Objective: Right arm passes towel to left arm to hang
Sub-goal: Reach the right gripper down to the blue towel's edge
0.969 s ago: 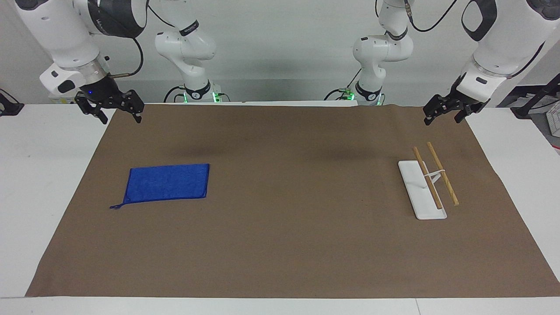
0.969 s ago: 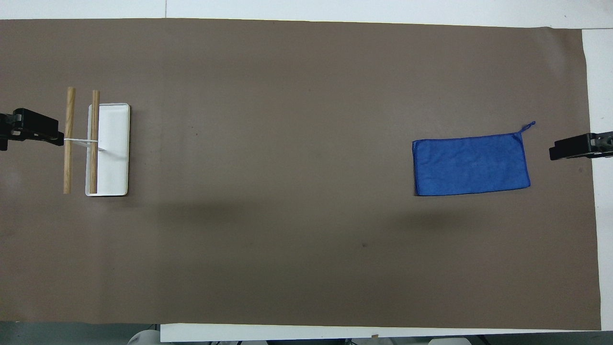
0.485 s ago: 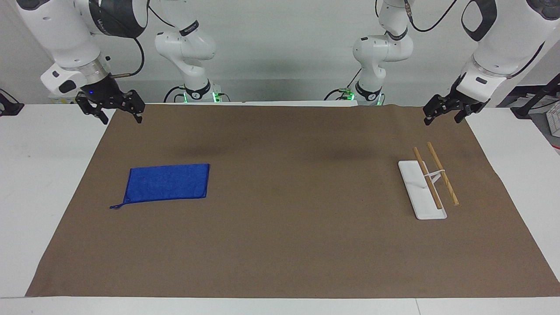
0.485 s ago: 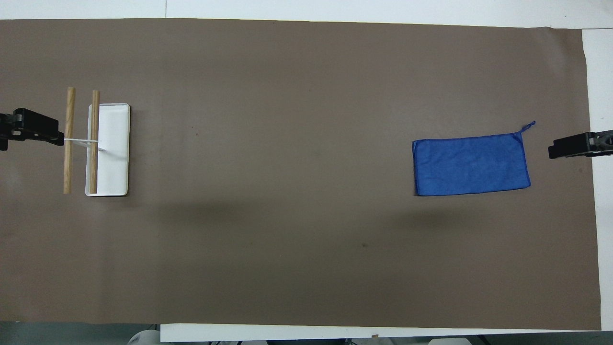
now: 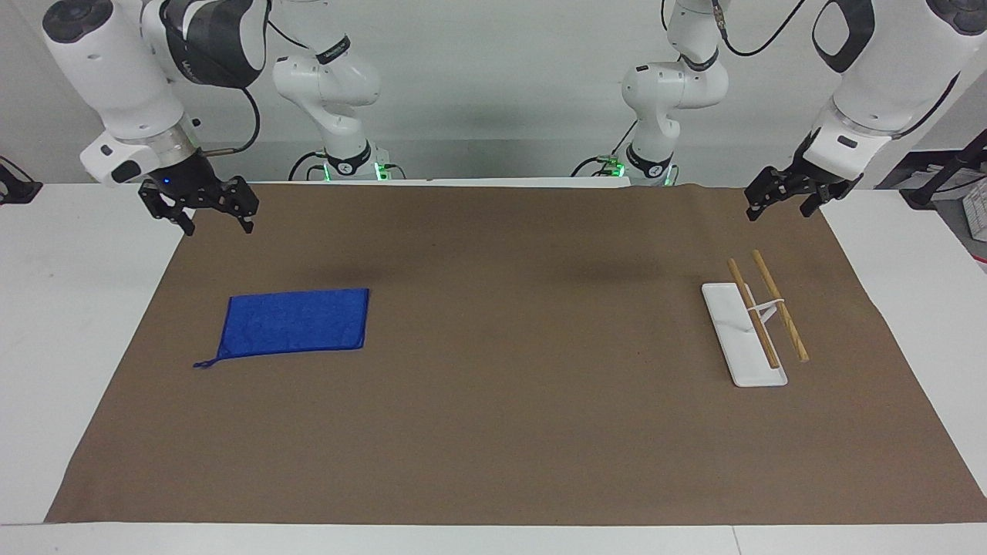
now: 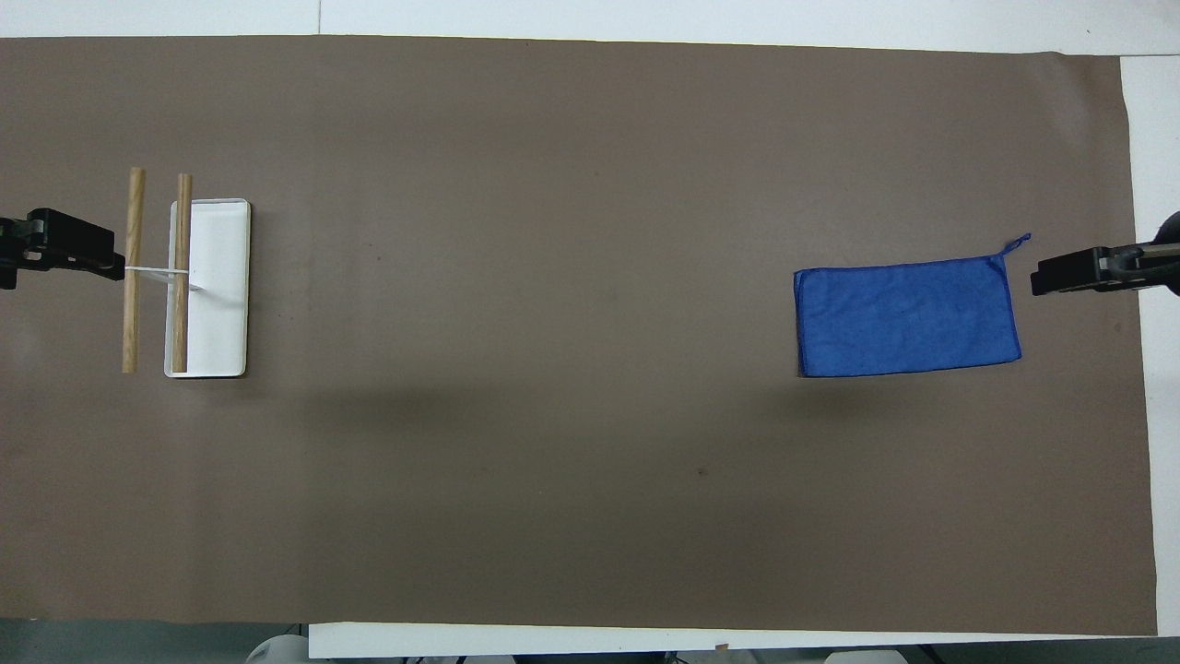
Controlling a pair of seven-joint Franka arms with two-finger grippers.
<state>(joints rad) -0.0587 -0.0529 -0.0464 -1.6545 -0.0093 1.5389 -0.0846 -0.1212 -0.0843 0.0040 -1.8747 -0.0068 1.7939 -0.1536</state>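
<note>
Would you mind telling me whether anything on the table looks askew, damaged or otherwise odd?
Nothing stands out. The blue towel lies flat and folded on the brown mat; the rack with two wooden bars stands upright on its white base.

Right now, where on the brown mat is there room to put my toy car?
The wide bare stretch of brown mat between the blue towel and the white rack with its two wooden bars is free. Only those two ends are taken.

Towel [image 5: 293, 322] lies toward right arm's end, rack [image 5: 746, 333] toward left's.
</note>
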